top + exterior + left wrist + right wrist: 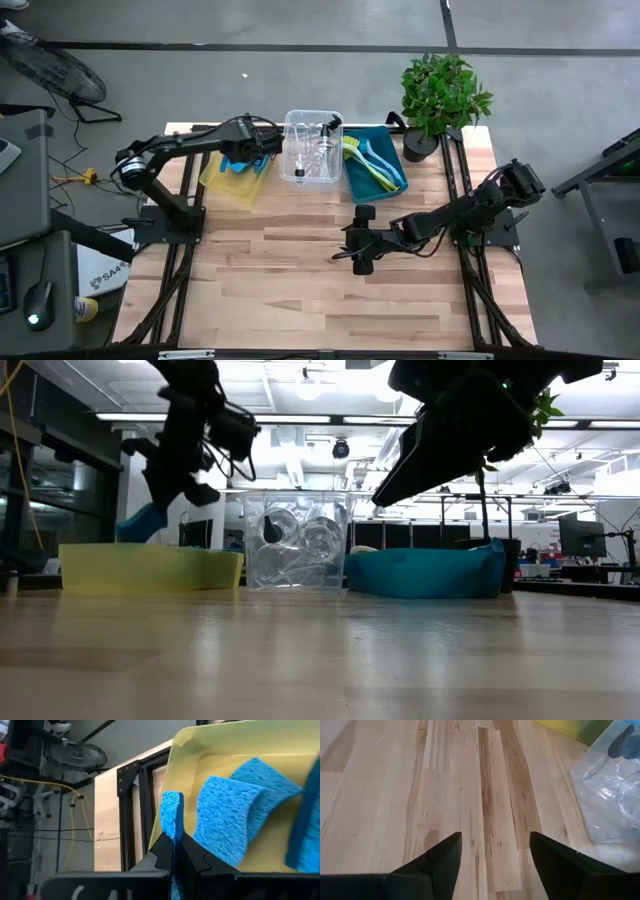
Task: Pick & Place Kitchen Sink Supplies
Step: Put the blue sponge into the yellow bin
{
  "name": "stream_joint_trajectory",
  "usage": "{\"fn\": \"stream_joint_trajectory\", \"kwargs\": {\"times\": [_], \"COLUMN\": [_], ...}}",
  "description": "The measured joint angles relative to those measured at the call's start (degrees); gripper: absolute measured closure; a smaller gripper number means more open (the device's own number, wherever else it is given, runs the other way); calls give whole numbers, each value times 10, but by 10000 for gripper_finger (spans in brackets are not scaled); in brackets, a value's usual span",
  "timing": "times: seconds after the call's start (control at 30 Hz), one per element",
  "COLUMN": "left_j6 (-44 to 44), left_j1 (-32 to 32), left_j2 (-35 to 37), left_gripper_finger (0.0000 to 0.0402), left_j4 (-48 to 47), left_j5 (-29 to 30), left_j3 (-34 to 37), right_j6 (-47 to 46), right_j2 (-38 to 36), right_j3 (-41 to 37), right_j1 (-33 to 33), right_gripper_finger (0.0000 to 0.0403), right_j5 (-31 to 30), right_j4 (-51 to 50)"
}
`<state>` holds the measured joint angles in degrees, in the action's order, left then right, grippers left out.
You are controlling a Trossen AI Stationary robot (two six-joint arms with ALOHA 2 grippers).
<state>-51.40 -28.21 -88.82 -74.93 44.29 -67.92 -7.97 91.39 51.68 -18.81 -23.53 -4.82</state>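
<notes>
The left hand (173, 854), pinching a blue sponge (171, 817) above the yellow bin (232, 183), should lower well inside its rim before releasing, while the open right hand (492, 851) waits over the table (300, 280).

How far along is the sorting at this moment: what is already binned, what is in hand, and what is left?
Done: bottles sit in the clear bin, brushes in the teal bin, blue sponges in the yellow bin. In hand: the left gripper is shut on one more sponge over the yellow bin. Left: releasing it; the high view shows no loose supplies on the table. The right gripper is open and empty above bare wood.
</notes>
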Motion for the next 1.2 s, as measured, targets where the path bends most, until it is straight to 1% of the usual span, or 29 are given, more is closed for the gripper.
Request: {"fn": "stream_joint_trajectory", "kwargs": {"times": [0.1,0.2,0.37,0.53,0.63,0.77,1.03,1.1,1.2], "left_j6": [7,21,49,51,51,51,63,68,80], "left_j1": [-19,-31,-33,-38,-36,-37,-36,-36,-32], "left_j2": [-18,-28,-52,-74,-76,-76,-76,-74,-67], "left_gripper_finger": [400,396,395,393,383,346,238,218,202], "left_j4": [10,29,56,62,65,68,77,74,74], "left_j5": [9,-1,-6,-3,-1,0,-18,-19,-18], "left_j3": [0,0,0,0,0,0,0,-2,-12], "right_j6": [3,5,5,5,5,7,7,7,7], "right_j2": [0,0,0,0,0,0,0,0,0], "right_j3": [0,0,0,0,0,0,0,0,0], "right_j1": [0,0,0,0,0,0,0,0,0], "right_gripper_finger": [176,176,176,176,176,176,176,176,176], "right_j5": [0,0,0,2,2,3,4,4,4], "right_j4": [0,0,0,0,0,0,-9,-12,-20]}}
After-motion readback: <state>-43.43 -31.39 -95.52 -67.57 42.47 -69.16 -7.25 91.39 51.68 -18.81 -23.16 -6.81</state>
